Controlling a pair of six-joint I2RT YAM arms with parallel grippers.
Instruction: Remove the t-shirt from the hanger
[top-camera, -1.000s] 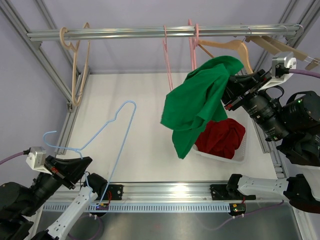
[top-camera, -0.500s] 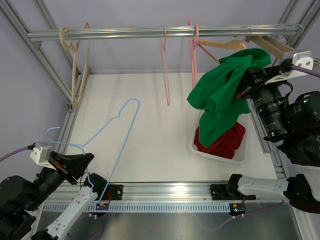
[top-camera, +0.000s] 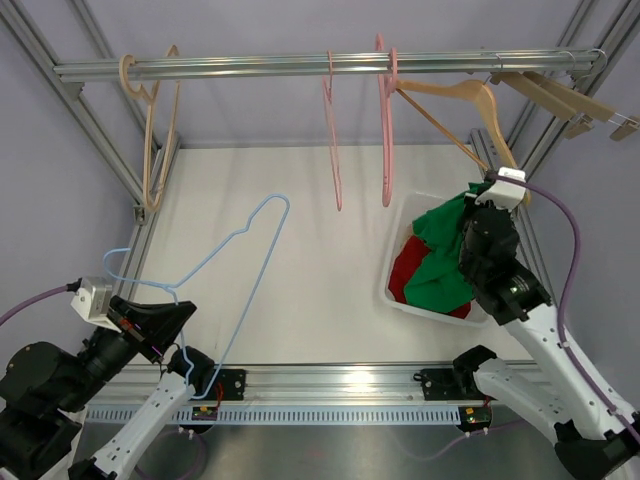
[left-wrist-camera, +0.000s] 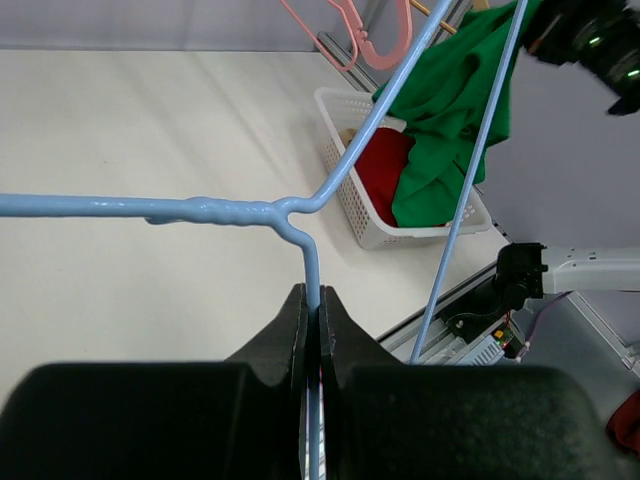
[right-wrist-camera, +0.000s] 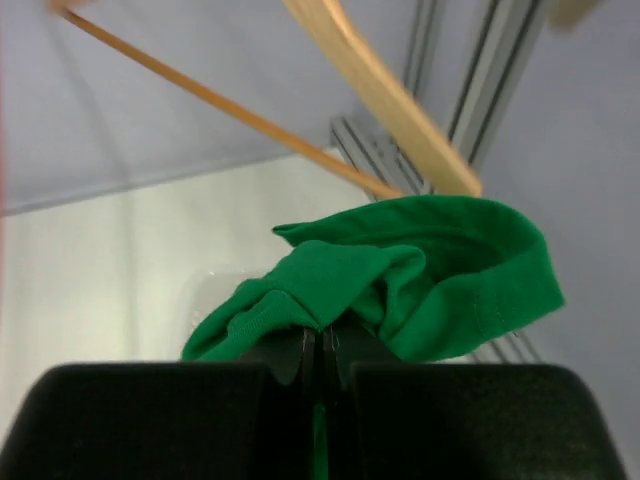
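Note:
The green t-shirt hangs from my right gripper into the white basket at the right, over a red garment. My right gripper is shut on a fold of the t-shirt and sits well above the basket. My left gripper is shut on the wire of a bare light-blue hanger, held up over the left of the table. In the left wrist view the wire runs between the shut jaws, with the t-shirt and the basket beyond.
A rail crosses the back. On it hang a wooden hanger at the left, pink hangers in the middle and wooden hangers at the right. Frame posts stand at both sides.
My right gripper has swung down from rail height with the green t-shirt and is lowering it into the basket. The left gripper holds the blue hanger and has shifted slightly right.

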